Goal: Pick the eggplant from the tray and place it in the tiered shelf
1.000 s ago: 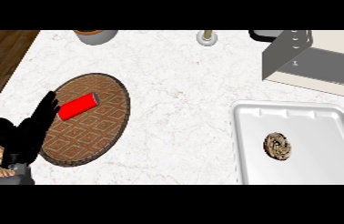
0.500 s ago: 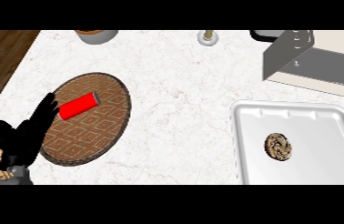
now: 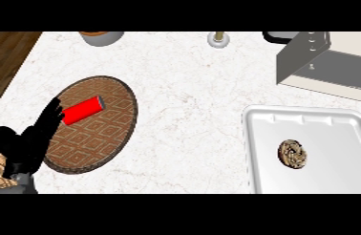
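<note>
The white marble counter [image 3: 190, 100] filled most of the view, with a wide bare stretch down its middle between the mat and the tray. At the right, the white tray [image 3: 317, 126] ran off the right edge and reached the view's lower edge. At the left lay a round woven mat [image 3: 106, 133], well apart from the tray. The grey tiered shelf [image 3: 303, 57] stood at the upper right, cut by the top edge, just beyond the tray's far rim. The left hand [image 3: 28, 143] came in at the lower left, fingers straight and close together over the mat's left rim, tips just beside a red cylinder [image 3: 82, 110] and holding nothing. A grey bowl [image 3: 102, 37] sat at the far edge. The tray held one round brown piece [image 3: 293, 154] with a mottled top, lying near the tray's middle.
</note>
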You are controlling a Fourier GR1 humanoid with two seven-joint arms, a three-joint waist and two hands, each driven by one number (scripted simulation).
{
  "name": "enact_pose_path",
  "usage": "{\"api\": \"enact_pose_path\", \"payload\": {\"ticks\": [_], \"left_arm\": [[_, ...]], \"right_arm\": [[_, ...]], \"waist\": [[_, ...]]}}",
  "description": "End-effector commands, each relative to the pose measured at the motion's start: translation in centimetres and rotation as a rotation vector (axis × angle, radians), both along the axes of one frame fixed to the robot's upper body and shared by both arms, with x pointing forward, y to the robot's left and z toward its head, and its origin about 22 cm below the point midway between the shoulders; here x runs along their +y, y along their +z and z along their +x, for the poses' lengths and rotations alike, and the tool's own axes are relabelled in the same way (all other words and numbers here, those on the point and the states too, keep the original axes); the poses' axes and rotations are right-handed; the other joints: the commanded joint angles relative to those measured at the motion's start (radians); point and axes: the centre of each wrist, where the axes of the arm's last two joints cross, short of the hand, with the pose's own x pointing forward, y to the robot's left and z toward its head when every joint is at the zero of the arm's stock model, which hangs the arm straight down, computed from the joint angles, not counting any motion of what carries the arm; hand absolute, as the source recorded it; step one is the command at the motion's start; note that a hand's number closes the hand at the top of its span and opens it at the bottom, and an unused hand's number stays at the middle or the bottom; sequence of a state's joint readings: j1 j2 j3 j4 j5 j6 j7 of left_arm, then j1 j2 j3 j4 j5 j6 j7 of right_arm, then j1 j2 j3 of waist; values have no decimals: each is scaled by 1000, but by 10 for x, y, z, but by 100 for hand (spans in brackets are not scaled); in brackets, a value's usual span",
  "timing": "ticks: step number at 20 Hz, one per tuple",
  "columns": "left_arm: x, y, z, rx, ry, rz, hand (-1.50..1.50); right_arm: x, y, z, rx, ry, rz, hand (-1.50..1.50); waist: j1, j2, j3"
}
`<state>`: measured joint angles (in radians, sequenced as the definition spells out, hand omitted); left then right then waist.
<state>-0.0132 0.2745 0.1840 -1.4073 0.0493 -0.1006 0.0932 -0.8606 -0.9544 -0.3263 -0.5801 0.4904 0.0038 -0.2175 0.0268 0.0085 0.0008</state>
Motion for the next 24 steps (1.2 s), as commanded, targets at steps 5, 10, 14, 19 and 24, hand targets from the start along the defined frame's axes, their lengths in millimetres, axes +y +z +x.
{"api": "enact_pose_path", "payload": {"ticks": [5, 10, 14, 19, 24], "left_arm": [[-10, 1, -2, -1, -3, 2, 0], [-2, -1, -3, 4, 8, 11, 0], [-1, -3, -7, 3, 18, -4, 0], [6, 3, -18, 2, 11, 8, 0], [2, 10, 4, 4, 33, 6, 0]], "right_arm": [[-13, -4, 0, -82, 80, 183, -150], [-30, 22, -15, -99, 137, 372, -150], [-48, 28, -33, -134, 174, 474, -150], [-87, 42, -85, -265, 180, 548, -150], [-117, 78, -147, -294, 108, 556, -150]], "waist": [[-1, -2, 1], [-8, -4, 0], [-11, -4, 0], [-16, -7, 1], [-29, -4, 1]]}}
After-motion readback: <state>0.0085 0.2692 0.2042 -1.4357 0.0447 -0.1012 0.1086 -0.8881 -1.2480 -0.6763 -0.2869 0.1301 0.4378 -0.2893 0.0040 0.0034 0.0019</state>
